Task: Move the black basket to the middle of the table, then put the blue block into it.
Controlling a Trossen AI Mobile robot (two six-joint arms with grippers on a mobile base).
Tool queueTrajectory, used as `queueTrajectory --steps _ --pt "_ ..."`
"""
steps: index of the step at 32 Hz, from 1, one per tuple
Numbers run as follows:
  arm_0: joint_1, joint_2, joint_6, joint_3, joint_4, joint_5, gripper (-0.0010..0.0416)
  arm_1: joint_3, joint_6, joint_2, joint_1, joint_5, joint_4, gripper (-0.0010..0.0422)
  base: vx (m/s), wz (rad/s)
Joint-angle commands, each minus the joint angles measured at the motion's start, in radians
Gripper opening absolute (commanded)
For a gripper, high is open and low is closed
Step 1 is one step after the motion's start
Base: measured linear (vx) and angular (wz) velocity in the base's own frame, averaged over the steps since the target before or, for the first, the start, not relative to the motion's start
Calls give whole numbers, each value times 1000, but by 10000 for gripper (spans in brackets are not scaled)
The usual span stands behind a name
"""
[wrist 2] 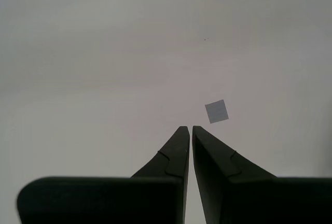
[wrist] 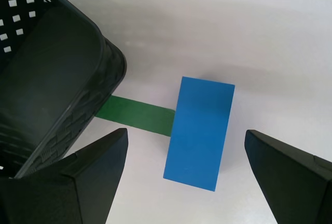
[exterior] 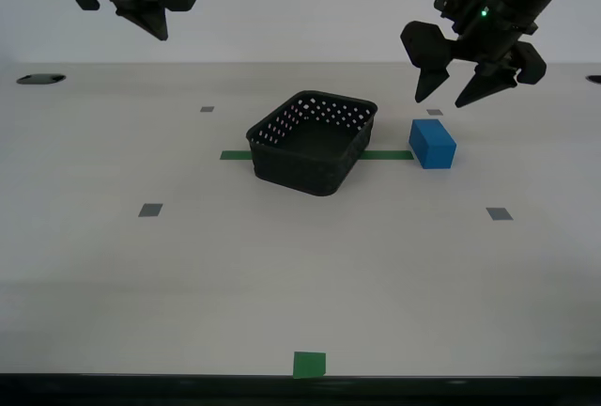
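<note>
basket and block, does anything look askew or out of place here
Only mildly: the black basket sits skewed across the green tape strip, not square to the table. The blue block lies upright and intact beside it, below my open first gripper. Nothing is spilled or damaged.

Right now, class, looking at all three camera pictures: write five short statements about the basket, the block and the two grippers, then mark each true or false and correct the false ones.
1. The blue block lies inside the black basket. False: it sits on the table beside the basket, toward the exterior view's right.
2. My first gripper is open above the blue block. True.
3. My second gripper is wide open. False: its fingers are nearly together, holding nothing.
4. The basket is empty. True.
5. The green tape strip ends well short of the block. False: it reaches the block's edge.
</note>
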State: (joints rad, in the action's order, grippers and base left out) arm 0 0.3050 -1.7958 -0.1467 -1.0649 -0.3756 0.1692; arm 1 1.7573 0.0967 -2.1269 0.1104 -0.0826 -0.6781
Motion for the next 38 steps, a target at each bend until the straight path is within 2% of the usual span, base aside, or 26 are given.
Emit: queueTrajectory --steps 1,6,9,14,20,24,26,27,29,33,35,38 --pt "2 -14 0 0 -11 -6 312 0 3 1 0 0 0 7 0 0" --pt "3 -62 0 -2 -13 -10 315 0 3 1 0 0 0 7 0 0" --pt "3 -108 0 -1 -2 -39 306 0 3 1 0 0 3 7 0 0" --pt "4 -182 0 -4 13 -38 318 0 2 1 0 0 9 7 0 0" --pt "5 -208 -8 -4 42 -38 289 0 2 1 0 0 26 7 0 0" --pt "5 -208 -26 -6 42 -38 180 0 2 1 0 0 30 7 0 0" --pt "5 -208 -35 -6 42 -38 145 0 2 1 0 0 30 7 0 0" --pt "5 -208 -39 -6 42 -38 112 0 2 1 0 0 31 7 0 0" --pt "5 -208 -45 -12 39 -38 -6 0 2 1 0 0 31 7 0 0" --pt "5 -200 -46 -54 3 -37 1 0 2 1 0 0 33 7 0 0" --pt "5 -198 -44 -117 -88 -36 -1 0 2 1 0 0 36 7 0 0" --pt "5 -186 -36 -160 -145 -32 -1 0 2 1 0 0 37 7 0 0"
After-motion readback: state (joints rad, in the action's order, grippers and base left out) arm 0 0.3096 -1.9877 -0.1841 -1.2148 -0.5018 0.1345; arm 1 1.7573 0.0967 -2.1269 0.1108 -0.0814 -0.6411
